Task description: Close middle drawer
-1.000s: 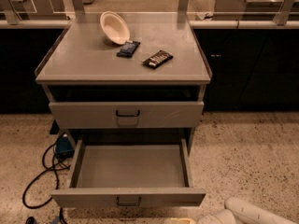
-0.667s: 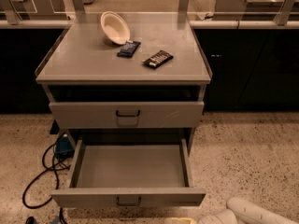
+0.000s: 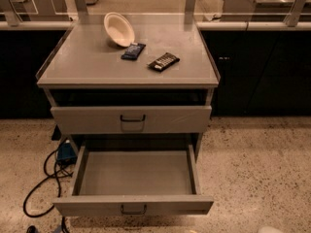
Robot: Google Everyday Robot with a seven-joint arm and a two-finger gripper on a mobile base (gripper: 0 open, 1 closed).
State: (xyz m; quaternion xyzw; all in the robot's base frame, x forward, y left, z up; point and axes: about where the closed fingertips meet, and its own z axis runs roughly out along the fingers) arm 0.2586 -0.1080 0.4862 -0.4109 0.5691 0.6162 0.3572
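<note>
1. Since only a pale rounded sliver pokes in at the bottom edge, I'm guessing that's the gripper. It sits off to the right of the middle drawer, a bit nearer the camera than its front panel and well apart from it. I honestly can't tell if it's open or closed.
2. The middle drawer is pulled way out toward the camera. Its low front panel faces us, with a little dark wire handle dead centre. Nothing pokes up over its rim.
3. Right above the middle drawer is the top drawer, the one with the taller front. It looks pushed in, or close to it.
4. Higher up again, the cabinet top carries a white bowl, a blue packet and a dark snack bar. None of these are in the way. Left of the middle drawer, a black cable loops on the floor.
5. My read is that this is the approach step. There's no contact yet and the closing hasn't started.
6. Next, the gripper has to come across in front of the middle drawer and meet the panel near the handle. Then it should push straight back along the slides. An off-centre shove would probably twist the drawer and jam it.
</note>
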